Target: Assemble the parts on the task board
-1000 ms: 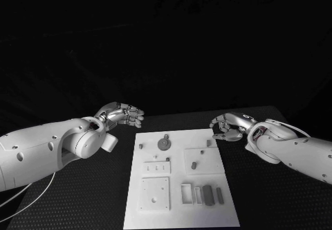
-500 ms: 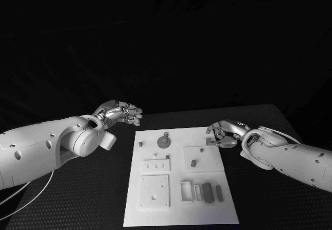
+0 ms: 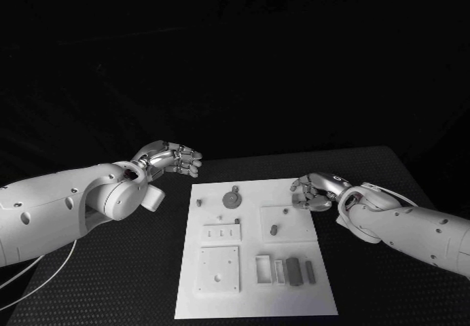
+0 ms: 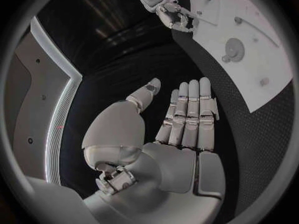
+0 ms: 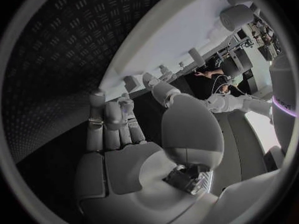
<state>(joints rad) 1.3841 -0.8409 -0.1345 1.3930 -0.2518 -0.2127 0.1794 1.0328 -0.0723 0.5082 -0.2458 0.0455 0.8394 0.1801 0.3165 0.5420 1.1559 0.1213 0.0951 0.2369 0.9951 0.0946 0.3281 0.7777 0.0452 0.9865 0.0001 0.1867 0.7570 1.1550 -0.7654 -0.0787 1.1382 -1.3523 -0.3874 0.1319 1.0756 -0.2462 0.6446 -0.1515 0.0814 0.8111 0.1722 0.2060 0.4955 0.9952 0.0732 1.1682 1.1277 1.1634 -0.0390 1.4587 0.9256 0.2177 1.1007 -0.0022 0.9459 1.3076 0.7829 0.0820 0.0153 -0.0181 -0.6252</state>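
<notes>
Bare black table (image 3: 117, 272) lies left of the task board (image 3: 255, 302). The right hand (image 3: 314, 192) crowds the board's far right corner, over a small part there.

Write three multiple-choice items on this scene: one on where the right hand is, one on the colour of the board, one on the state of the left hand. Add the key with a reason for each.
1. Where is the right hand?
A. at the far right edge of the board
B. at the board's near left corner
C. off the table

2. What colour is the board?
A. red
B. white
C. green

3. What state is the left hand in?
A. gripping a grey part
B. pressed flat on the board
C. holding nothing, off the board

Key: 1 A, the head view shows it over the board's far right edge. 2 B, the plate is white against the black table. 3 C, the left wrist view shows its fingers bare.
</notes>
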